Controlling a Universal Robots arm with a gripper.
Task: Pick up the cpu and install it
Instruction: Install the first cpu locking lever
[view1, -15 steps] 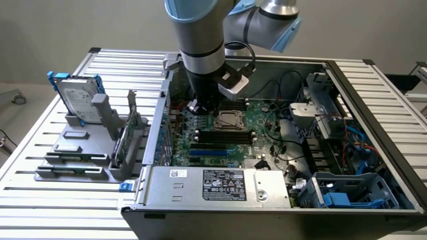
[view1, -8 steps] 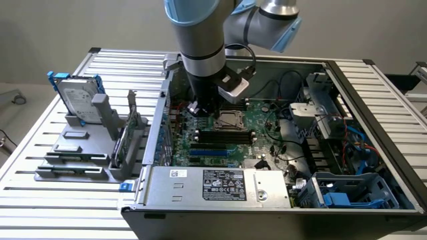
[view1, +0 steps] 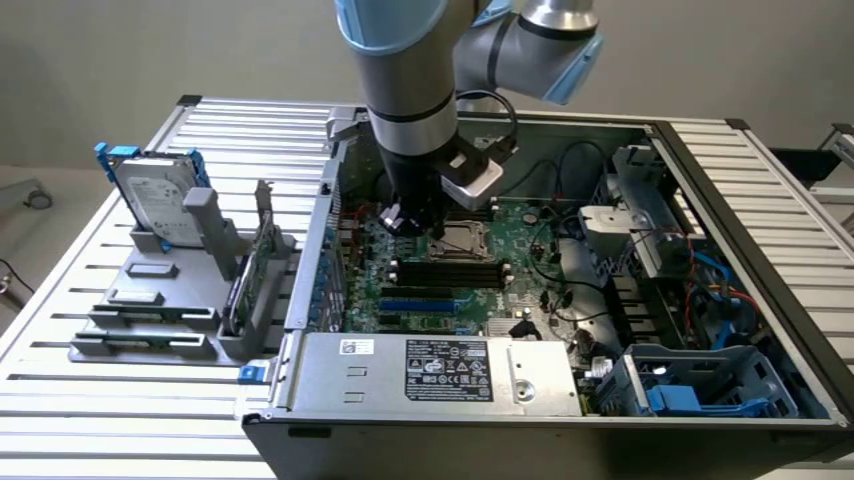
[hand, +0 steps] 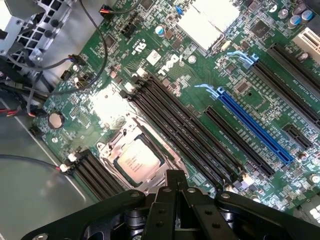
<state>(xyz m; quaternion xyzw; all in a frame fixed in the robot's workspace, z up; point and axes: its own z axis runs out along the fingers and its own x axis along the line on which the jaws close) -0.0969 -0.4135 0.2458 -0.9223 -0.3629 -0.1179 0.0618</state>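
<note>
gripper (hand: 172, 192) — fingers together, empty, just above the socket (view1: 463, 240) | cpu (hand: 137, 161) — seated flat in socket frame | motherboard (hand: 200, 95) inside open case (view1: 747, 260)

Exterior view: even, soft room light, no hard shadows on the slatted table (view1: 80, 400). The inside of the computer case (view1: 787, 330) is dimmer, with shade along its far wall. Mild sheen on the robot arm (view1: 407, 90).

Wrist view: strong glare patch on the motherboard (hand: 165, 65) just beside the socket (hand: 135, 155), washing out detail there. The heatsink (hand: 205, 22) is blown out white. The gripper (hand: 172, 210) is dark and close.
</note>
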